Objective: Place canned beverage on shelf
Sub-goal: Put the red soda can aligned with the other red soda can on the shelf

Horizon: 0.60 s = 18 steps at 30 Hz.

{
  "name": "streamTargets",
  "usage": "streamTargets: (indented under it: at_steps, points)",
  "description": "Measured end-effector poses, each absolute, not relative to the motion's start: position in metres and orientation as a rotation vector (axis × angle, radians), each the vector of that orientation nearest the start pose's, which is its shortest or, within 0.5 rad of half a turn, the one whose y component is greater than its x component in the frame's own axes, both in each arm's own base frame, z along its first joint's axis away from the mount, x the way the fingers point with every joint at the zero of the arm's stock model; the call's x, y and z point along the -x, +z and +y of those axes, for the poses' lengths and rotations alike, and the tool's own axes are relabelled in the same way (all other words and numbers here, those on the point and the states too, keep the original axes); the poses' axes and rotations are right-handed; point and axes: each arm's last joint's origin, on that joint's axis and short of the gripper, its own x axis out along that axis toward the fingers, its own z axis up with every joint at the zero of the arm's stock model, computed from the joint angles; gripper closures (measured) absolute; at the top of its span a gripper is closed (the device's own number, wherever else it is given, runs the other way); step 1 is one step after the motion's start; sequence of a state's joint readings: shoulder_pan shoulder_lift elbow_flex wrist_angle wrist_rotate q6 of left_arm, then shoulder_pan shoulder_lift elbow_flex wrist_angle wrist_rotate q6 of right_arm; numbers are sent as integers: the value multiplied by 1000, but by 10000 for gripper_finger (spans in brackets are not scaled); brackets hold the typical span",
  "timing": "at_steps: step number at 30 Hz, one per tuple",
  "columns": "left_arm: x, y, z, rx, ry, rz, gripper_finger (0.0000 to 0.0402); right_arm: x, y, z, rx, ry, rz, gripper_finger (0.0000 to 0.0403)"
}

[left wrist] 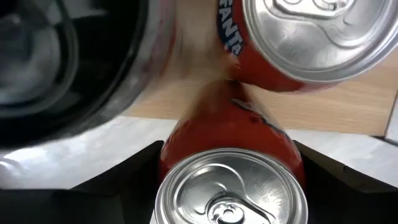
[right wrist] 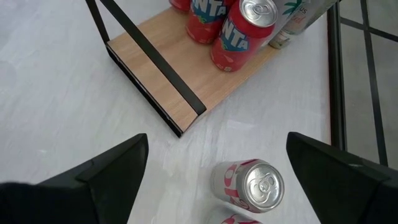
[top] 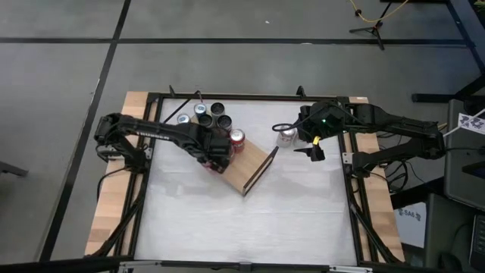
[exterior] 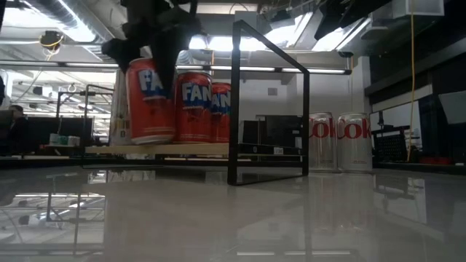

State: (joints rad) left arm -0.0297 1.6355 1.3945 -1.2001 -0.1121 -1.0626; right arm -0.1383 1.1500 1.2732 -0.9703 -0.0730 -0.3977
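Note:
The shelf (top: 254, 171), a light wooden board with a thin black frame (exterior: 306, 124), lies slantwise mid-table. Two red cans (exterior: 195, 105) stand upright on the board; one of them shows in the high view (top: 237, 138). My left gripper (top: 216, 158) hangs over the shelf's left end, shut on a third red can (exterior: 149, 98), close beside the standing ones. Whether the held can's base touches the board, I cannot tell. My right gripper (right wrist: 217, 140) stands open above the table at the right, over a silver can (right wrist: 249, 186), touching nothing. My left gripper pinches the red can's side wall (left wrist: 171, 155) between its two fingers (exterior: 166, 69), one on each side. The fingers come from above and point down, reaching along the can's upper half. The can stays upright, its silver top (left wrist: 230, 193) facing the wrist.
Several dark-topped cans (top: 208, 114) stand in a cluster at the far left, on the shelf. Two silver cans (exterior: 338, 142) stand right of the shelf, under the right arm. Black frame rails (top: 352, 182) border the white table; the near half is bare.

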Motion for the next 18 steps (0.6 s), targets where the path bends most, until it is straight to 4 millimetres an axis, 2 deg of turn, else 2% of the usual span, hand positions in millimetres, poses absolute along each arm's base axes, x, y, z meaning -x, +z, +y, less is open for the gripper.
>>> streamTargets:
  at_steps: [18]
  points:
    - [-305,272,7,790,857,1177,117,-210,362,-27,285,107,840,24]
